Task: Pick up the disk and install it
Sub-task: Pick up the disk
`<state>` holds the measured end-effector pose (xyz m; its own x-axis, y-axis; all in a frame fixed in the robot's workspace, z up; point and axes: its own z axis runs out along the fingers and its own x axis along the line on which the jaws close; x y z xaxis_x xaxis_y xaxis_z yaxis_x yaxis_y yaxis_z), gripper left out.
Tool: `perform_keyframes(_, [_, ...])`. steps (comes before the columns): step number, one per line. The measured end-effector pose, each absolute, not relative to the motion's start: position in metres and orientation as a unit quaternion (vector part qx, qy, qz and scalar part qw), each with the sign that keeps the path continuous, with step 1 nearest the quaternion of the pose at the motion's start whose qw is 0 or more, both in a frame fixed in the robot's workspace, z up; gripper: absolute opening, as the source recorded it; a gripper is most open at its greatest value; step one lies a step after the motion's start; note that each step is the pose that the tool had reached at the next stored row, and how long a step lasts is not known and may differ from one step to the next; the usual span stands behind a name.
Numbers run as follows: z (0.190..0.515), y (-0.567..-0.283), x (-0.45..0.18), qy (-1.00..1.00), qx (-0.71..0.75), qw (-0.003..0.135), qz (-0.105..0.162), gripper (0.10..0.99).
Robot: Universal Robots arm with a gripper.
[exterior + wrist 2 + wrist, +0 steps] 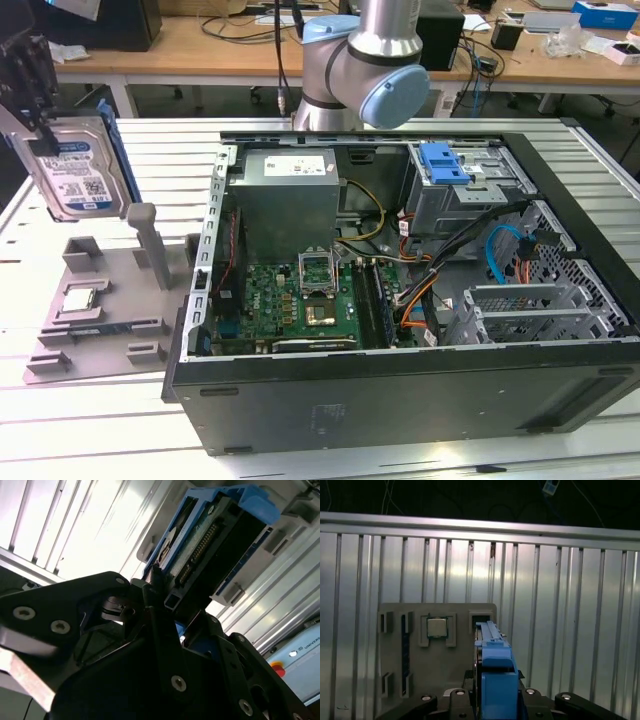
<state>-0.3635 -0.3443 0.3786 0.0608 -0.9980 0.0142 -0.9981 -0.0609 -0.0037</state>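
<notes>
Gripper: you find the gripper at the exterior view's far left; its upper body is cut off by the edge.
Fingers: in the second wrist view the fingers are clamped on the connector end of the disk. The contact itself sits in deep shadow.
Disk position: the disk hangs upright with its label facing the exterior camera and its blue carrier along its sides. It is over the rear corner of the grey tray and well apart from the open computer case.
Disk's lower edge: in the first wrist view you look along the disk's edge. Its far end overlaps a slot in the tray, so you cannot tell from there whether it is clear. The exterior view suggests a small gap.
Chip: a small square chip lies in a tray recess just beside that slot.
Case interior: a blue bracket sits in the drive bay; the parts below it are tangled in cables and hard to make out.
Arm: a joint of the arm stands behind the case.
</notes>
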Motion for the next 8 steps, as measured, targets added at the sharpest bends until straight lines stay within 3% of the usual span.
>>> perform_keyframes(8, [0.395,-0.343,-0.363,-0.685,0.728,0.003,0.006,0.369])
